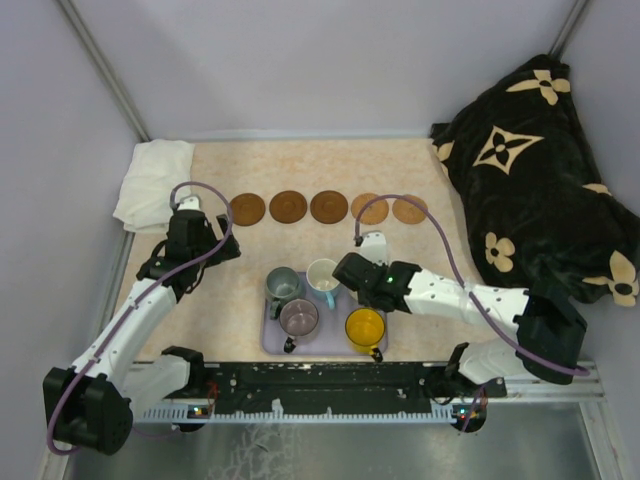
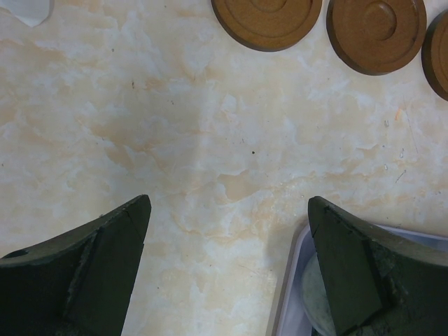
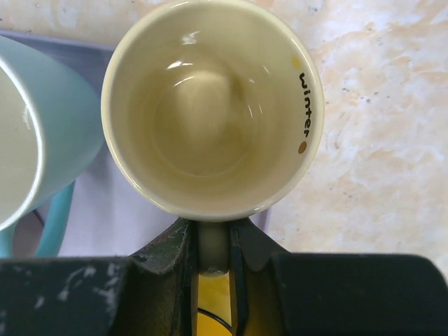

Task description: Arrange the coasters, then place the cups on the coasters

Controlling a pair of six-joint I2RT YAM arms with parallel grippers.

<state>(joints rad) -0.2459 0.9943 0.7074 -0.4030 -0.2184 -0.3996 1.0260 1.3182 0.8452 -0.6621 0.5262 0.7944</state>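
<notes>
Several brown coasters lie in a row at the back, from the leftmost coaster (image 1: pixel 247 209) to the rightmost (image 1: pixel 410 210); the left wrist view catches three of them (image 2: pixel 266 21). A lavender tray (image 1: pixel 272 340) holds the grey-green cup (image 1: pixel 281 285), the white cup with a blue handle (image 1: pixel 322 276), the mauve cup (image 1: pixel 298 317) and the yellow cup (image 1: pixel 365 326). My right gripper (image 3: pixel 212 234) is shut on the handle of the cream cup (image 3: pixel 210 105) at the tray's right edge; from above that cup is hidden under the gripper (image 1: pixel 352 270). My left gripper (image 2: pixel 227 231) stands open over bare table left of the tray.
A folded white cloth (image 1: pixel 155 180) lies at the back left. A black blanket with tan flower marks (image 1: pixel 540 190) fills the right side. Grey walls close in the table at the back and sides. The tray corner (image 2: pixel 287 280) sits by my left gripper's right finger.
</notes>
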